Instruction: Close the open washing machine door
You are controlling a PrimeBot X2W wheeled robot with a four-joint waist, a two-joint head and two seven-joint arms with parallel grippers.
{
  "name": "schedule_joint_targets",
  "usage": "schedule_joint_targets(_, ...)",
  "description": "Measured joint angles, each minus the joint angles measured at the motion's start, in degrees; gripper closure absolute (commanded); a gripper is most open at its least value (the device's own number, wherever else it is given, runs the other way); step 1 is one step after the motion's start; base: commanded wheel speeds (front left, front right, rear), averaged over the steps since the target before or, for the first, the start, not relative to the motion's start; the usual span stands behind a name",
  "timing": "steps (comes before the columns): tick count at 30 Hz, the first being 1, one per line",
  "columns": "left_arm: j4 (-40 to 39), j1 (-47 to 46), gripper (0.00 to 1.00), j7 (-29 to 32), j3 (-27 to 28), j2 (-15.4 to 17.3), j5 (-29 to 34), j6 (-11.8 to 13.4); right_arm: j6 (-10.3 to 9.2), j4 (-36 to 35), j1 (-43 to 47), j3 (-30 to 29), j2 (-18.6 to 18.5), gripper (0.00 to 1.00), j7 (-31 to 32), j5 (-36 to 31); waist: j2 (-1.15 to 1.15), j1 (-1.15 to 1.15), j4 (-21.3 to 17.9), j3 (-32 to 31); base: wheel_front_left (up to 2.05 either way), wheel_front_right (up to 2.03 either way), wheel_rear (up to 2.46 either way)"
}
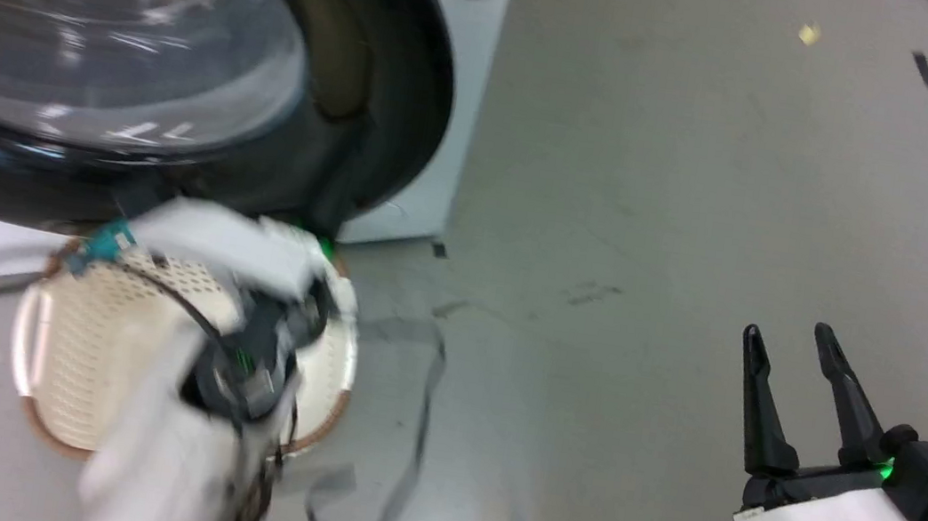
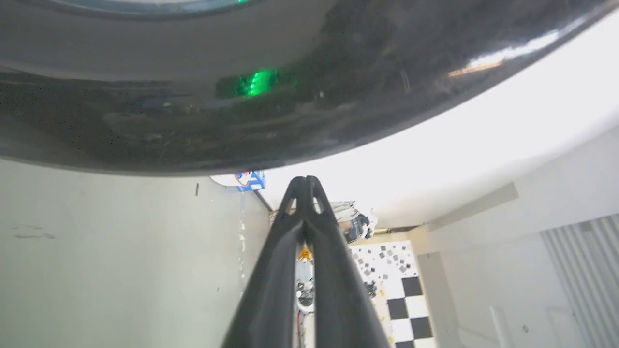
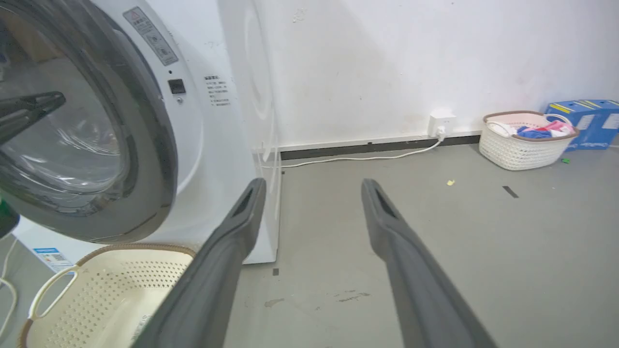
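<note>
Left wrist view: left hand (image 2: 306, 181) closed near washing machine door (image 2: 193, 121).

I cannot read any word or number with certainty. In my right wrist view, upper left, the washing machine (image 3: 213, 145) carries on its white front a slanted grey label (image 3: 150, 36) with a small red sign at its top; the lines under it are too small to read. Just right of it stands a block of small print (image 3: 216, 91), not legible. At the lower left a blue sticker (image 3: 50, 256) shows only blurred lines. At the far right, the blue boxes (image 3: 595, 125) have yellow stripes and pale writing that I cannot make out.
</note>
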Motion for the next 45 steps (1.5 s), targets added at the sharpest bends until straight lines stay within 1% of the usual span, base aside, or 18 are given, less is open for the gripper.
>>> schedule_joint_targets(1, -1.02, 1.85, 0.98, -0.08, -1.7, 0.57, 1.83, 0.0, 0.0, -0.16, 0.12, -0.2, 0.02, 0.0, 0.0, -0.31, 0.0, 0.0, 0.61, -0.58, 0.0, 0.0, 0.0)
schedule_joint_targets(3, -2.44, 5.89, 0.46, -1.58, -6.0, 2.76, 7.06, 0.0, 0.0, -0.51, 0.77, -0.49, 0.01, 0.0, 0.0, -1.02, 0.0, -0.01, 2.0, -1.89, 0.0, 0.0, 0.0)
schedule_joint_targets(4, -2.79, 7.86, 0.0, -3.27, -7.9, 3.71, 9.67, 0.0, 0.0, -0.52, 1.19, -0.56, 0.0, 0.0, 0.0, -1.31, 0.0, -0.01, 2.77, -2.55, 0.0, 0.0, 0.0)
schedule_joint_targets(8, -2.83, 13.93, 0.0, -12.41, -14.54, 8.84, 19.41, 0.0, 0.0, -0.6, 2.83, -0.44, 0.02, 0.0, 0.0, -2.42, 0.0, -0.01, 6.08, -5.44, 0.0, 0.0, 0.0)
schedule_joint_targets(10, -1.02, 15.46, 0.0, -14.9, -17.7, 12.21, 27.54, 0.0, 0.0, -0.74, 3.63, -0.33, 0.01, 0.0, 0.0, -2.89, 0.0, -0.02, 7.81, -6.98, 0.0, 0.0, 0.0)
schedule_joint_targets(12, 1.49, 16.78, 0.0, -15.61, -17.96, 13.9, 35.07, 0.0, 0.0, -0.85, 4.61, -0.24, -0.12, 0.0, 0.0, -3.32, 0.0, -0.02, 9.66, -8.41, 0.0, 0.0, 0.0)
schedule_joint_targets(13, 1.79, 17.57, 0.0, -15.66, -16.05, 13.85, 38.76, 0.07, 0.0, -0.87, 5.13, -0.07, -0.22, 0.0, 0.0, -3.48, 0.0, -0.01, 10.66, -9.09, 0.0, 0.0, 0.0)
schedule_joint_targets(14, -0.98, 19.69, 0.0, -15.69, -9.39, 12.3, 49.15, 0.59, 0.0, -0.88, 6.41, 0.04, -0.73, 0.0, 0.0, -3.94, 0.0, -0.02, 13.61, -10.97, 0.0, 0.0, 0.0)
schedule_joint_targets(17, -5.11, 22.85, 0.0, -15.69, -4.28, 10.17, 58.44, 0.8, 0.0, -1.02, 7.21, -0.1, -1.13, 0.0, 0.0, -4.23, 0.0, -0.02, 16.4, -12.62, 0.0, 0.0, 0.0)
schedule_joint_targets(18, -9.18, 25.98, 0.0, -15.69, 0.83, 7.67, 64.59, 0.8, 0.0, -1.18, 7.78, 0.12, -1.43, 0.0, 0.0, -4.24, 0.0, -0.01, 18.91, -13.93, 0.0, 0.0, 0.0)
schedule_joint_targets(22, -13.54, 29.69, 0.0, -15.69, 5.99, 5.34, 71.36, 0.66, 0.0, -1.23, 8.14, 0.42, -1.51, 0.0, 0.0, -4.57, -0.01, -0.01, 21.35, -15.29, 0.0, 0.0, 0.0)
schedule_joint_targets(26, -16.18, 32.61, 0.0, -15.69, 8.16, 4.15, 78.56, 0.67, 0.0, -1.11, 8.24, 0.66, -1.51, 0.0, 0.0, -4.6, 0.0, -0.01, 22.57, -15.96, 0.0, 0.0, 0.0)
schedule_joint_targets(31, -16.71, 34.55, 0.0, -15.69, 9.48, 2.71, 83.12, 0.81, 0.0, -0.54, 8.81, 2.24, -1.57, 0.0, 0.0, -4.64, 0.0, -0.01, 23.38, -15.52, 0.0, 0.0, 0.0)
schedule_joint_targets(32, -16.37, 34.71, 0.0, -15.69, 9.4, 2.85, 84.38, 0.81, 0.0, -0.33, 8.81, 2.79, -1.6, 0.61, 0.0, -4.71, 0.0, 0.0, 23.56, -15.32, 0.0, 0.0, 0.0)
schedule_joint_targets(33, -15.96, 34.79, 0.0, -15.69, 9.31, 2.92, 85.39, 0.83, 0.0, -0.14, 8.76, 3.23, -1.65, 0.91, 0.0, -4.69, 0.0, 0.0, 23.77, -15.1, 0.0, 0.0, 0.0)
schedule_joint_targets(34, -15.8, 34.82, 0.0, -15.69, 9.27, 2.86, 85.96, 1.02, 0.0, -0.04, 8.7, 3.77, -1.82, 1.0, 0.0, -4.7, 0.0, 0.0, 23.97, -14.78, 0.0, 0.0, 0.0)
schedule_joint_targets(39, -15.74, 34.17, 0.0, -15.69, 9.56, 2.38, 87.23, 2.45, 0.0, 0.31, 5.42, 7.38, -4.67, 1.0, 0.0, -4.6, 0.0, 0.0, 25.46, -12.09, 0.0, 0.0, 0.0)
schedule_joint_targets(45, -15.63, 31.84, 0.0, -15.69, 9.85, 1.16, 87.13, 3.71, 0.01, 3.26, -4.54, 13.38, -10.45, 1.0, 0.0, -1.56, 0.0, 0.01, 27.86, -7.25, 0.0, 0.0, 0.0)
